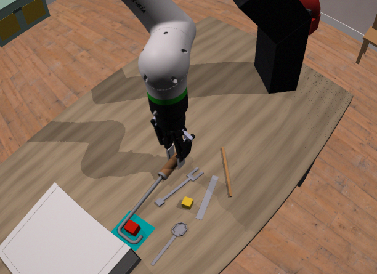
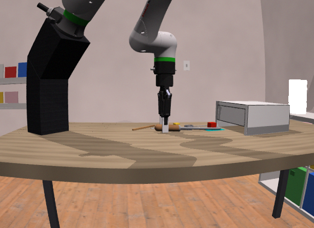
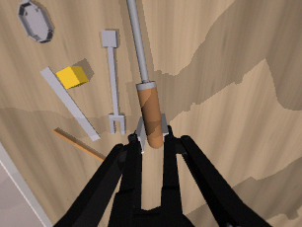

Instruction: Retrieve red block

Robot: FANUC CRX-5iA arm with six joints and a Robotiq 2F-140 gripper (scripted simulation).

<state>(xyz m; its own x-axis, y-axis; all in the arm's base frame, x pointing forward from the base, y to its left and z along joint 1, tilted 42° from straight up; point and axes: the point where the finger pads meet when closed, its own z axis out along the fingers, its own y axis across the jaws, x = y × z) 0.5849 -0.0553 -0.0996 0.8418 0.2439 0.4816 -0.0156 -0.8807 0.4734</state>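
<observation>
Between the two fingertips of our gripper [image 1: 175, 158] [image 2: 164, 128] [image 3: 154, 129] sits the wooden handle [image 1: 169, 168] [image 3: 151, 111] of a hooked rod, and our jaws are closed on it. From there the rod's grey shaft [image 1: 145, 197] [image 2: 198, 128] [image 3: 138, 41] runs away from us to the hook. Beside the shaft, on one side, we see a forked tool [image 1: 177, 188] [image 3: 113, 79], then a yellow block [image 1: 187, 202] [image 2: 176, 123] [image 3: 72, 77] and a flat grey bar [image 1: 207, 197] [image 3: 70, 104]; these crowd that side, while the shaft's other side has bare wood. Well apart from our jaws, at the far end, the red block [image 1: 132, 227] [image 2: 212, 124] lies within the hook's bend, on the teal square [image 1: 147, 228] [image 2: 215, 129] and out from under the cabinet [image 1: 58, 234] [image 2: 268, 116]. We see teal around the block from above, and the cabinet's edge comes right beside the square.
</observation>
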